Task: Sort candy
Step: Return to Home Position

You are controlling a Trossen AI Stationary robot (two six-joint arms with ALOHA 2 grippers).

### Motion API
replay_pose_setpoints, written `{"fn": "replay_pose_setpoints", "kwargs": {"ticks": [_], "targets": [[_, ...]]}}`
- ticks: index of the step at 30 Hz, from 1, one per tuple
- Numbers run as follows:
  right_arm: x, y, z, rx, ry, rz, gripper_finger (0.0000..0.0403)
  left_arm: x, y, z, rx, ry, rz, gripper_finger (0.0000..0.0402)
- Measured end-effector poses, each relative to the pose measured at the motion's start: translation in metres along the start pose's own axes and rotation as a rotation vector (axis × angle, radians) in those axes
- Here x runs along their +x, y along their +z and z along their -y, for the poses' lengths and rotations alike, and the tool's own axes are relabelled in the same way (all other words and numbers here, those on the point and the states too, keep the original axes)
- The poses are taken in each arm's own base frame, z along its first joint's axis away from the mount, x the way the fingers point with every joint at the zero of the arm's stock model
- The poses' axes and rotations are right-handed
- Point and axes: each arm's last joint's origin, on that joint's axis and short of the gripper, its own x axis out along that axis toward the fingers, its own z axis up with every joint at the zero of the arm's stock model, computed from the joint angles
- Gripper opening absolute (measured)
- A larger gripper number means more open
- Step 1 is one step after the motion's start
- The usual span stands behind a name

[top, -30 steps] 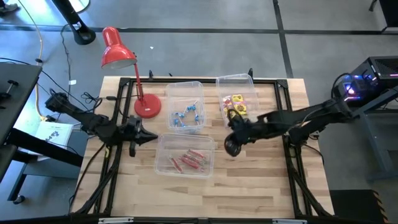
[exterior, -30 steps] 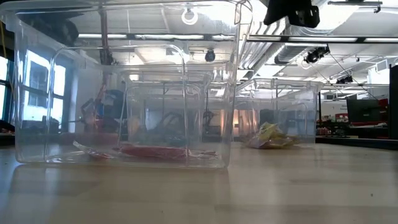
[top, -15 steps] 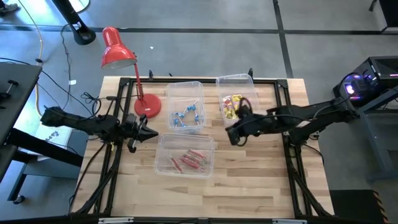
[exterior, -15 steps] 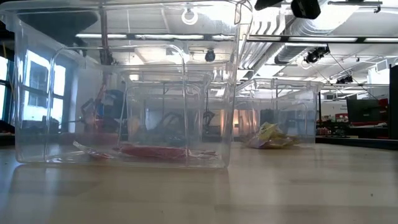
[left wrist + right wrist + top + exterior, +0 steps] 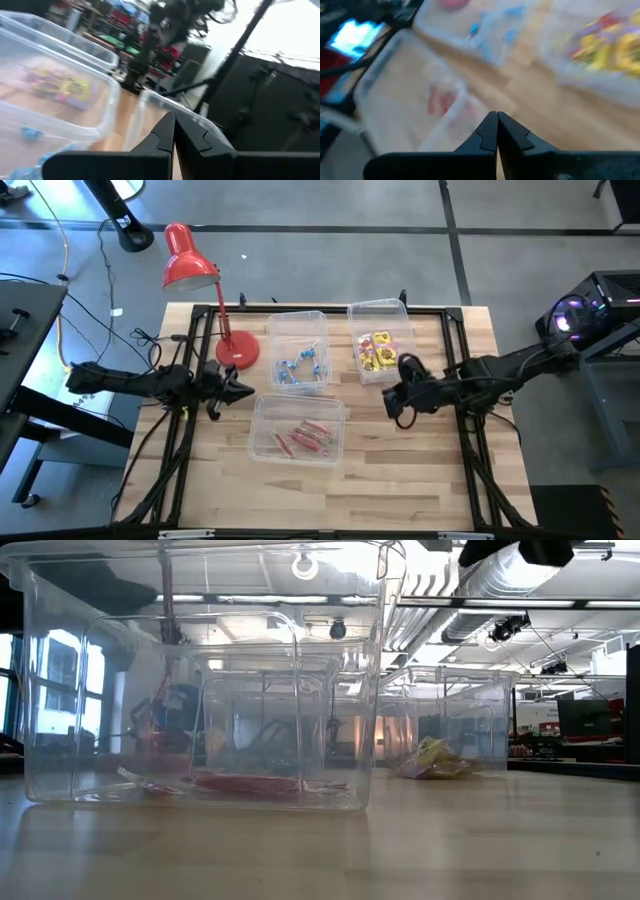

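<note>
Three clear bins hold the candy. Yellow packets [image 5: 375, 350] lie in the far right bin, also yellow packets [image 5: 433, 759] in the low view. Blue twist pieces [image 5: 300, 368] lie in the far middle bin. Red-pink sticks [image 5: 304, 438] lie on the floor of the near bin. My left gripper [image 5: 245, 392] is shut, level, at the table's left, just left of the bins; its tips [image 5: 173, 117] meet. My right gripper [image 5: 392, 402] is shut and empty, raised over bare wood near the yellow bin; its tips [image 5: 496, 116] meet.
A red desk lamp [image 5: 190, 260] stands with its round base [image 5: 237, 352] at the table's far left. The wooden table [image 5: 400, 480] has bare wood along its near side and right of the near bin [image 5: 296, 430]. Cables hang off the left edge.
My right gripper has drawn back from beside the yellow bin toward the table's right, swinging first toward the far edge, then back near. My left gripper has shifted a little toward the table's far side. Neither gripper's fingers show a change. The candy stays still.
</note>
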Motion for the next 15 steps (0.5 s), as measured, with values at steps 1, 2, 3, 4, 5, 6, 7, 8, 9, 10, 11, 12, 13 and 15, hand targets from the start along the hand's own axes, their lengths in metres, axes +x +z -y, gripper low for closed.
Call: {"fn": "replay_pose_setpoints", "kwargs": {"ticks": [1,2,3,4,5,6,7,8,9,10,11,12,13,15], "targets": [[0.005,-0.004,0.002,0.002,0.044,-0.013,0.0000,0.000,0.001,-0.001,-0.002,0.019,0.010,0.0000],[0.011,-0.007,0.003,0.005,0.105,-0.014,0.0000,0.000,0.001,-0.001,-0.006,0.035,0.019,0.0000],[0.018,-0.009,0.005,0.004,0.175,-0.003,0.0000,0.000,0.001,-0.002,-0.013,0.050,0.027,0.0000],[0.027,-0.010,0.009,-0.005,0.240,0.010,0.0000,0.000,0.001,-0.002,-0.019,0.064,0.035,0.0000],[0.036,-0.012,0.014,-0.015,0.295,0.028,0.0000,0.000,0.001,-0.003,-0.020,0.075,0.040,0.0000],[0.046,-0.013,0.021,-0.028,0.341,0.051,0.0000,0.000,0.001,-0.003,-0.019,0.080,0.043,0.0000],[0.055,-0.013,0.029,-0.045,0.380,0.079,0.0000,0.000,0.001,-0.003,-0.019,0.083,0.044,0.0000],[0.062,-0.012,0.037,-0.066,0.416,0.115,0.0000,0.000,0.001,-0.003,-0.019,0.083,0.044,0.0000],[0.069,-0.010,0.046,-0.095,0.449,0.146,0.0000,0.000,0.001,-0.003,-0.019,0.083,0.044,0.0000],[0.073,-0.008,0.055,-0.131,0.486,0.175,0.0000,0.000,0.001,-0.003,-0.019,0.083,0.044,0.0000],[0.077,-0.006,0.064,-0.167,0.520,0.198,0.0000,0.000,0.001,-0.003,-0.019,0.084,0.043,0.0000],[0.081,-0.004,0.073,-0.196,0.550,0.217,0.0000,0.000,0.001,-0.003,-0.019,0.084,0.044,0.0000],[0.083,-0.003,0.081,-0.223,0.579,0.233,0.0000,0.000,0.001,-0.003,-0.019,0.083,0.044,0.0000],[0.084,-0.003,0.098,-0.268,0.624,0.268,0.0000,0.000,0.001,-0.003,-0.019,0.083,0.044,0.0000]]}}
